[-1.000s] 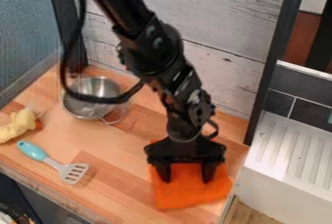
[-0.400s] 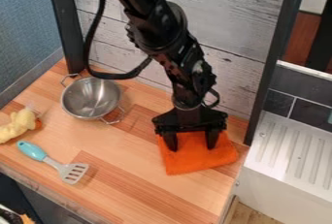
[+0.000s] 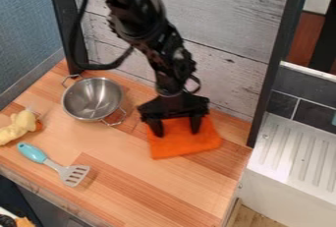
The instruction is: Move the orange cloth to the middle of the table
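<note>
The gripper (image 3: pixel 176 128) is over the right half of the wooden table, pointing down onto the orange cloth (image 3: pixel 185 145). Its two fingers stand wide apart, with their tips against the cloth and orange fabric between them. The cloth lies fairly flat, its back part hidden under the gripper's body and its front part spreading toward the viewer.
A metal bowl (image 3: pixel 93 99) with wire handles stands left of the gripper. A spatula (image 3: pixel 54 164) with a turquoise handle lies at the front left, and a yellow plush toy (image 3: pixel 18 127) at the left edge. A white sink unit (image 3: pixel 289 172) adjoins on the right.
Over the earlier frames the gripper and the cloth have shifted together, first toward the back wall, then leftward and slightly back. The bowl, spatula and toy have stayed put.
</note>
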Motion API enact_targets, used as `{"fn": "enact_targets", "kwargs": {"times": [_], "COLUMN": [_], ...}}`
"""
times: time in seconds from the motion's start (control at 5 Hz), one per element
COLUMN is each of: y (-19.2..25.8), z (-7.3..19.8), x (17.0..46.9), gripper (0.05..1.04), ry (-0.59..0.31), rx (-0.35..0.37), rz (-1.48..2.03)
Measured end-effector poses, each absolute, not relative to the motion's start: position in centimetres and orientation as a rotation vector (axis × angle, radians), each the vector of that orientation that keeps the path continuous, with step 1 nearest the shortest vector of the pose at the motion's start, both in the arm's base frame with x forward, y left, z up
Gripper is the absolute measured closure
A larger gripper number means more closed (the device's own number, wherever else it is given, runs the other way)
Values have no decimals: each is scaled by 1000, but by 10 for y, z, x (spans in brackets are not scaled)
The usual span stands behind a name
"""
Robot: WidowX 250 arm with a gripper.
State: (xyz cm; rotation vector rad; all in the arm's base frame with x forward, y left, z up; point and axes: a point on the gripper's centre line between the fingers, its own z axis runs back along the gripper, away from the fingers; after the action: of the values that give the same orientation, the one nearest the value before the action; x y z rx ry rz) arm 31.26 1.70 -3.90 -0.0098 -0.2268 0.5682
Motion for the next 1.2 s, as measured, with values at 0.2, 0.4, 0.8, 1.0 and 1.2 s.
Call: {"fn": "enact_targets", "kwargs": {"times": [0.2,0.4,0.8,1.0,1.2], "y": [37,50,52,52,53], "z": [-39,-39,-38,-24,1], "x": [313,311,309,309,312], "gripper": [85,85,85,87,85], "ry": [-219,-218,-201,-218,-259], "rx": [-3,14,10,3,-2], "rz": [599,620,612,608,618]}}
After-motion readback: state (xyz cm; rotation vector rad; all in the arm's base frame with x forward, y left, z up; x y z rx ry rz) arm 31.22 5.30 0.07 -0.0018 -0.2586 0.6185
